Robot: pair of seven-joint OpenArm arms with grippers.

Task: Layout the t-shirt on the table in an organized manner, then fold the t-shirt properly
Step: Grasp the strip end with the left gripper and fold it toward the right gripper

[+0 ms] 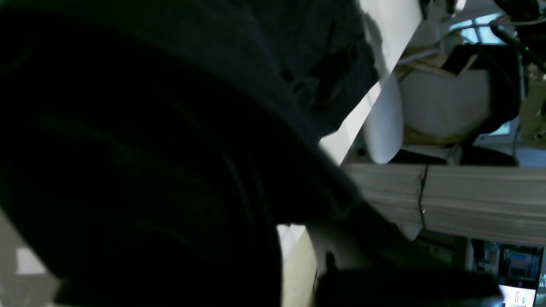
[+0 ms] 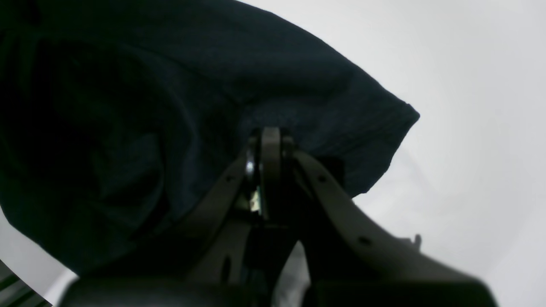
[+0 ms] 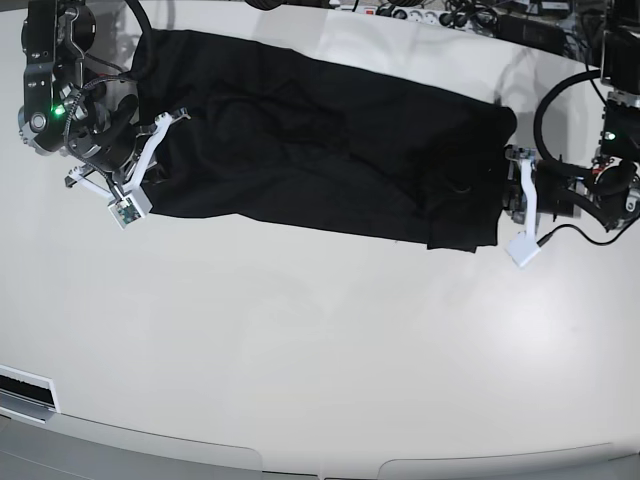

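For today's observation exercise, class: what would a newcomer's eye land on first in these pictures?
First, the t-shirt: a long black band stretched across the far half of the glossy white table. Next, an arm at each end of it: the right tool is shut on the cloth at the base view's left, and the left tool sits against the opposite end, where its wrist view is almost filled by dark fabric.

Both arms are black-bodied with grey metal joints and thick black looping cables. Each carries a white bracketed wrist piece, and a small green light glows on the right one. The right pincer (image 2: 269, 145) has dark, tapering fingers dotted with small screw holes.
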